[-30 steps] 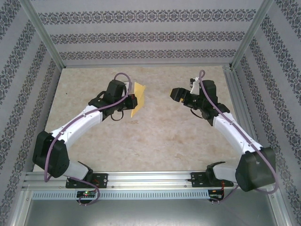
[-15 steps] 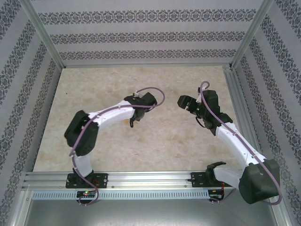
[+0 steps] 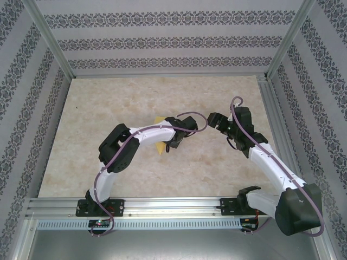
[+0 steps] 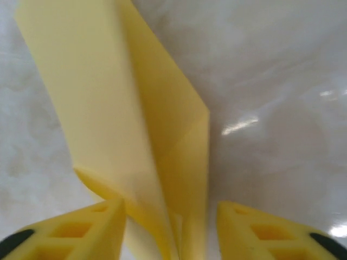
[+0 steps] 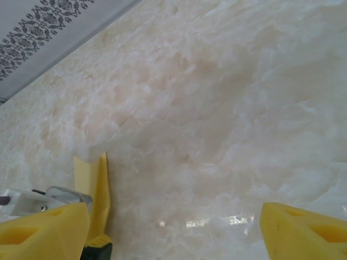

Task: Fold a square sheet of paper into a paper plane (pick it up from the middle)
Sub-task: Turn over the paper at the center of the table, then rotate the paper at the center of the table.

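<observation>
Guessing we're at the set-it-down bit: the paper plane [image 4: 124,108] looks to rest on the table [image 3: 97,108] between the left gripper's [image 4: 171,205] half-parted jaws, the right gripper [image 5: 174,208] hangs wide and empty nearby, so we'd lift the left straight up without snagging folds.

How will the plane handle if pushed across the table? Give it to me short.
Probably light and floppy: the plane is thin folded paper with loose-looking layers. It would likely slide easily, since the table looks glossy. A push on one edge may buckle it rather than move it, given how thin that edge appears.
</observation>
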Motion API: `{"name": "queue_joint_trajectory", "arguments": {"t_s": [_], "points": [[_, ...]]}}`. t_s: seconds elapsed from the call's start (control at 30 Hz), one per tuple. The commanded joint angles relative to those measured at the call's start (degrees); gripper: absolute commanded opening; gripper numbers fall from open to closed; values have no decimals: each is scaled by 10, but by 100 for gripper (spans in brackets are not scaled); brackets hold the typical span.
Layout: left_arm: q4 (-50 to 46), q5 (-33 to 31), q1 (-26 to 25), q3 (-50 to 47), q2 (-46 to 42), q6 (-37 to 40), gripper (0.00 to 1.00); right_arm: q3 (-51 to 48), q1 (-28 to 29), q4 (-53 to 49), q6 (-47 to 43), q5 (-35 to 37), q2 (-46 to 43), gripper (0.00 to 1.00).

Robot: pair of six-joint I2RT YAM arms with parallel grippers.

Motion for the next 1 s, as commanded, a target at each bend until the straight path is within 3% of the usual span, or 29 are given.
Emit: {"name": "queue_joint_trajectory", "arguments": {"t_s": [0.0,0.13,0.3,0.63,0.83,0.97], "points": [[60,101,14,-22,-74,-7,63,-8,-10,20,11,-22,-7,83],[111,180,52,-80,-156,-27,76,6,-5,25,13,-57,24,79],[183,273,132,-182,-249,-68,86,39,77,17,14,-21,75,76],[233,297,296,-341,-385,-124,99,194,307,-6,27,42,271,71],[266,347,369,-403,-421,-145,100,301,366,-44,27,37,384,65],[284,360,389,-430,-430,-155,100,355,380,-71,28,18,445,62]]}}
